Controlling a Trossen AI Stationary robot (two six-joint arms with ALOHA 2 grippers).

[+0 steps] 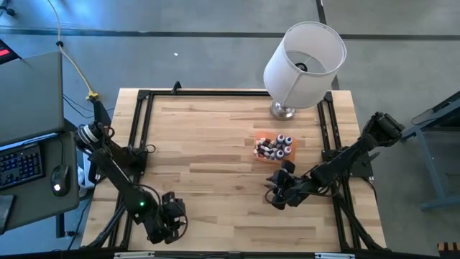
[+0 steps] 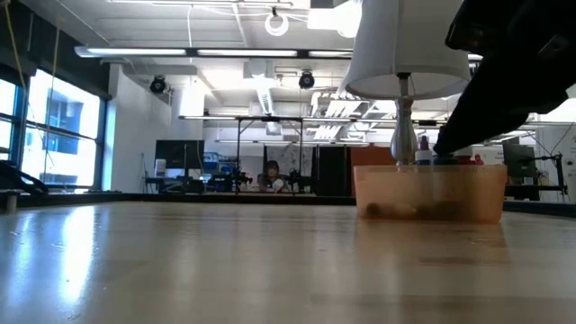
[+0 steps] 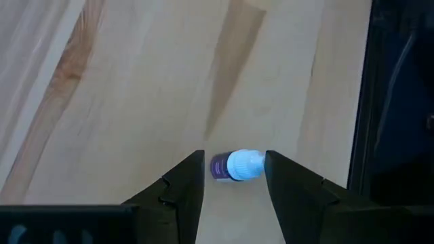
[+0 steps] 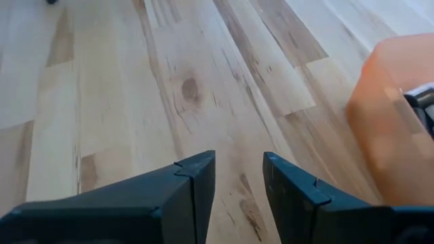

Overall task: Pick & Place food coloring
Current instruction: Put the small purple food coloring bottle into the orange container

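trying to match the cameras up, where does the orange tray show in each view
High view: orange tray right of centre, just below the lamp's base.
Low view: right side, in front of the lamp's stem.
Left wrist view: not in it.
Right wrist view: at the right edge.
Shared landmark: the lamp, in the high and low views.

The wooden table (image 1: 215,144) had pale planks and a black metal frame (image 1: 140,122) along its edges. A white lamp shade (image 1: 303,61) stood on a silver base (image 1: 284,110) at the far side of the table. The floor (image 1: 180,50) was grey concrete. To the left stood a desk with a keyboard (image 1: 20,164) and a mouse (image 1: 57,176). The room behind was large, with tall windows (image 2: 54,135) on the left, long ceiling lights (image 2: 207,51) and a person (image 2: 270,174) sitting far away.
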